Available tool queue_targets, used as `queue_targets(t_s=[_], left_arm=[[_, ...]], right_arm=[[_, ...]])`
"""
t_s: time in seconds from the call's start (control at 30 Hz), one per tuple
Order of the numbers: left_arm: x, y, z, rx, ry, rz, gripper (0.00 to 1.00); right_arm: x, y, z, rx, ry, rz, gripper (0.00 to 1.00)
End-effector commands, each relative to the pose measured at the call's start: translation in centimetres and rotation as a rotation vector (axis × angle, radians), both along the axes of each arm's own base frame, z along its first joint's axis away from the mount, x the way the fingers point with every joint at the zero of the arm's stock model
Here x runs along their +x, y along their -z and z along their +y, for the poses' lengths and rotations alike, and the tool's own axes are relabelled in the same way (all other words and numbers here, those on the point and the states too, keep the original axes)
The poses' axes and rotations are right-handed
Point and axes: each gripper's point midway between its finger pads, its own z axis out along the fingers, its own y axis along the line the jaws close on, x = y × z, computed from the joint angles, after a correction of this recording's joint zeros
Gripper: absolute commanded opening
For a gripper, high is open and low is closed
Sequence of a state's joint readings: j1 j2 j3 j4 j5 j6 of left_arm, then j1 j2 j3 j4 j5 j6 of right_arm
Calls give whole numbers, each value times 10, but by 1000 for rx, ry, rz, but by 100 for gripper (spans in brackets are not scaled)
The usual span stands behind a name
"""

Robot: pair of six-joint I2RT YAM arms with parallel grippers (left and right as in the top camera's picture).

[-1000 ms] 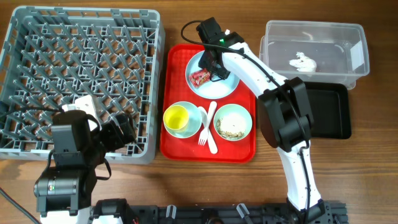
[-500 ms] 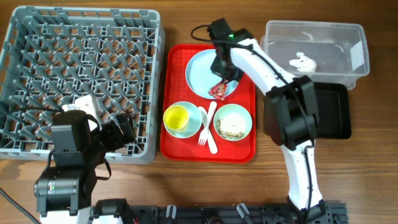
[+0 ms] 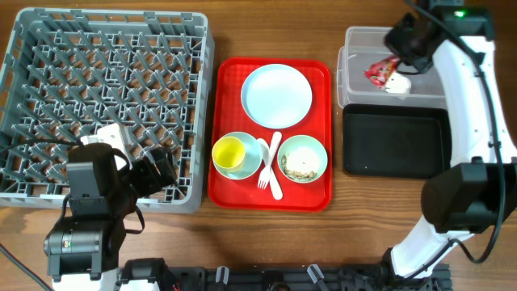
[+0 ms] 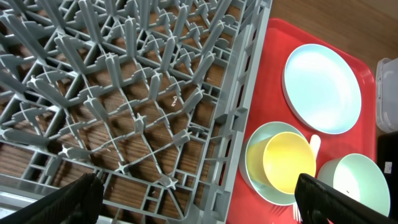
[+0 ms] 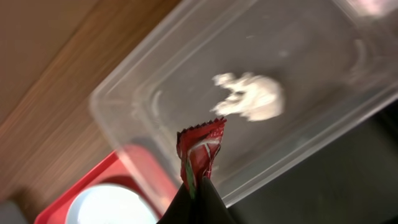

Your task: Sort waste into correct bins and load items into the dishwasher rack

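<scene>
Along the front edge of the desk [image 3: 363, 222], the left tool [image 4: 199, 186] hangs wide open and empty over the near right corner of the dishwasher rack [image 3: 105, 89]. Just beyond, on the red serving tray [image 3: 319, 198], the yellow cup [image 3: 229, 151] sits inside one blue bowl [image 3: 252, 160]. The fork [image 3: 262, 168] and spoon [image 3: 275, 166] lie between that bowl and the second bowl [image 3: 315, 145], which holds the rice-like scraps [image 3: 300, 166]. Behind them rests the pale blue plate [image 3: 277, 95], bare. Further right the black tray [image 3: 396, 145] is empty, and behind it stands the clear tub [image 3: 452, 36] with the crumpled tissue [image 5: 252, 99] on its floor. Above that tub the right tool [image 5: 193, 208] is pinched narrow on the snack wrapper [image 5: 200, 152]. It grips one end seam, so the packet stands out past the fingertips, with its free end just beside the tissue in the overhead view. Whether the wrapper is already below the rim I cannot tell; it looks to be over the tub's left half. The wrapper is a featherweight thing of crinkly, slick film — stiff only at its crimped seams, which are the best place to hold it. When let go it will likely flutter rather than drop straight, or cling to a pad, so a release low and well inside the walls seems wise.
</scene>
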State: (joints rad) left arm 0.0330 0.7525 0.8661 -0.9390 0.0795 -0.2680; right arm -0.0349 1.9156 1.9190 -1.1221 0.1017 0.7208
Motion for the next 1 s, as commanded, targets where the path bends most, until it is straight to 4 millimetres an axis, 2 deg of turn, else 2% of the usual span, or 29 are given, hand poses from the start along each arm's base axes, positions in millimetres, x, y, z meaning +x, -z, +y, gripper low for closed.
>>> queue_targets(t_s=[0.0, 0.03, 0.07, 0.1, 0.13, 0.17, 0.2, 0.3, 0.5, 0.57, 0.6, 0.7, 0.8, 0.97], left_arm=[[2, -11, 1, -1, -4, -31, 100], [2, -11, 1, -2, -5, -31, 100], [2, -11, 1, -1, -4, -30, 100], [2, -11, 1, -1, -4, -31, 100], [2, -11, 1, -1, -4, -31, 100], [2, -11, 1, -1, -4, -31, 100], [2, -11, 1, -2, -5, -31, 100], [2, -11, 1, -1, -4, -30, 100], [2, -11, 1, -1, -4, -30, 100], [2, -11, 1, -1, -4, -30, 100], [2, -11, 1, -1, -4, -30, 100], [2, -11, 1, -1, -4, -30, 100], [2, -11, 1, -1, -4, -30, 100], [2, -11, 1, -1, -4, -30, 100]], right_arm=[[-2, 20, -24, -26, 59, 57, 4], [-3, 24, -28, -31, 53, 71, 5], [-3, 28, -30, -32, 53, 80, 20], [-2, 30, -30, -32, 52, 85, 42], [-1, 30, -30, -34, 51, 80, 45], [1, 29, -30, -43, 30, 73, 59], [5, 26, -31, -60, -3, 59, 67], [2, 12, -30, -81, -51, 48, 69], [-35, -62, -21, -83, -100, -70, 72], [-50, -73, -20, -95, -122, -66, 72], [-59, -71, -19, -95, -125, -36, 72], [-93, -43, -18, -69, -117, 143, 72], [-119, 3, -14, -21, -67, 298, 73], [-127, 79, 3, 94, -45, 359, 74]])
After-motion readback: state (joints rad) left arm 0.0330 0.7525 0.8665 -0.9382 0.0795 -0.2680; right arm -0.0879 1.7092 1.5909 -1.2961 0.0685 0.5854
